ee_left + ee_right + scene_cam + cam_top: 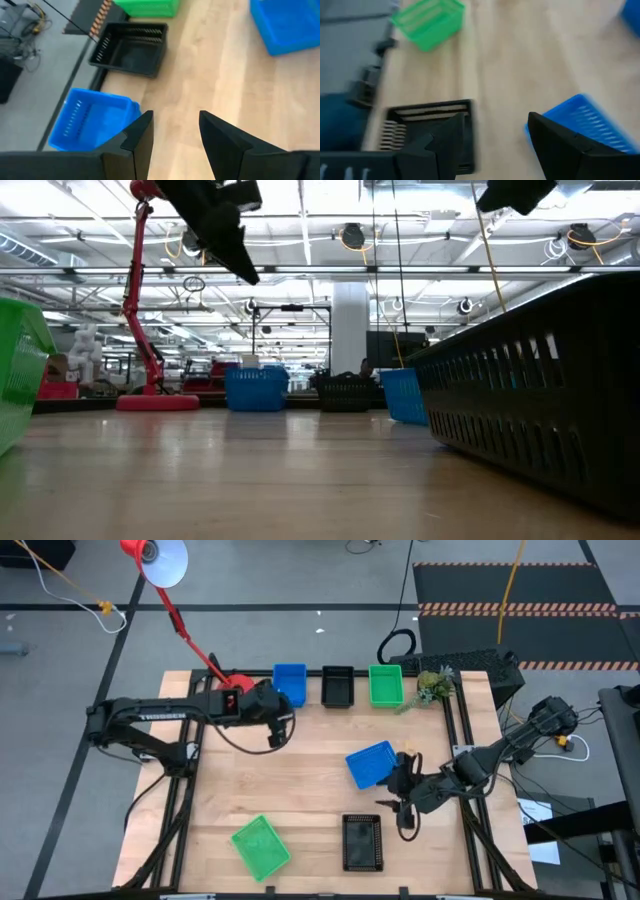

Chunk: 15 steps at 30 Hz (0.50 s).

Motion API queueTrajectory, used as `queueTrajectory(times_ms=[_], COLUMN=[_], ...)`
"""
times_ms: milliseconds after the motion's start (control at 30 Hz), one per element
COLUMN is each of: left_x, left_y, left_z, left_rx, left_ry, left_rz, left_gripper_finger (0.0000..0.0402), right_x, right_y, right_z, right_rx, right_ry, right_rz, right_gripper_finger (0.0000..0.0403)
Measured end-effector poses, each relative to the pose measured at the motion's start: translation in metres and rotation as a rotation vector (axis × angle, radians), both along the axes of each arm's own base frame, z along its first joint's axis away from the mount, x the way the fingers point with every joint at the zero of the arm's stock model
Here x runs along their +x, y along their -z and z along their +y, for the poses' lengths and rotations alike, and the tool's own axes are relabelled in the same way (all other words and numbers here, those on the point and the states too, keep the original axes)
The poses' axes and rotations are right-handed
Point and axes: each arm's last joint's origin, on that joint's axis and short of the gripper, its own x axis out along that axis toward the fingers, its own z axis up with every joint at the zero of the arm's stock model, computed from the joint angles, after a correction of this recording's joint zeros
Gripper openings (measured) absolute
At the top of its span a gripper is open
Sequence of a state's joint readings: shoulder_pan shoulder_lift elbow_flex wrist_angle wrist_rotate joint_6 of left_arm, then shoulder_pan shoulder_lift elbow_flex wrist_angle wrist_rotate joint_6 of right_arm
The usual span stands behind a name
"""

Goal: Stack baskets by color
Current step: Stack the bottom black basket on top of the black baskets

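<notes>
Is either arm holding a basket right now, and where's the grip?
Nothing is held: left gripper and right gripper both show open, empty jaws.

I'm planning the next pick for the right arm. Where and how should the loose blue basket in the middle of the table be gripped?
Grip the blue basket by its thin rim wall on the edge facing the right gripper, coming down from above. It lies open side up, skewed on the table, with open jaws still well above the table.
</notes>
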State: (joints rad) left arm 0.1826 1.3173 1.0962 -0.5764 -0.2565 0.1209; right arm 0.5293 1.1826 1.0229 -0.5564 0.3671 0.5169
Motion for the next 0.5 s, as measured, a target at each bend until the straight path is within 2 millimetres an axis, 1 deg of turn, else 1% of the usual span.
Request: queueTrajectory(times_ms=[100,233,400,500], left_x=[-0.005,-0.007,-0.006,-0.006], left_y=[-0.001,0.0,0.0,-0.001], left_z=[-0.009,-0.019,-0.024,-0.024], left_rx=[-0.031,-0.047,-0.031,-0.028], left_ry=[0.003,0.003,0.014,0.014], left_rz=[0.013,0.038,0.037,0.025], left_gripper_finger=[0.0159,0.0159,0.0159,0.0159], right_x=[0.003,0.011,0.029,0.043], right_y=[0.002,0.012,0.03,0.032], right_z=[0.007,0.032,0.067,0.086], right_rx=[0.128,0.201,0.194,0.158], right_ry=[-0.006,-0.044,-0.097,-0.106], right_rz=[0.018,0.013,0.031,0.064], right_gripper_finger=[0.0212,0.0212,0.0212,0.0212])
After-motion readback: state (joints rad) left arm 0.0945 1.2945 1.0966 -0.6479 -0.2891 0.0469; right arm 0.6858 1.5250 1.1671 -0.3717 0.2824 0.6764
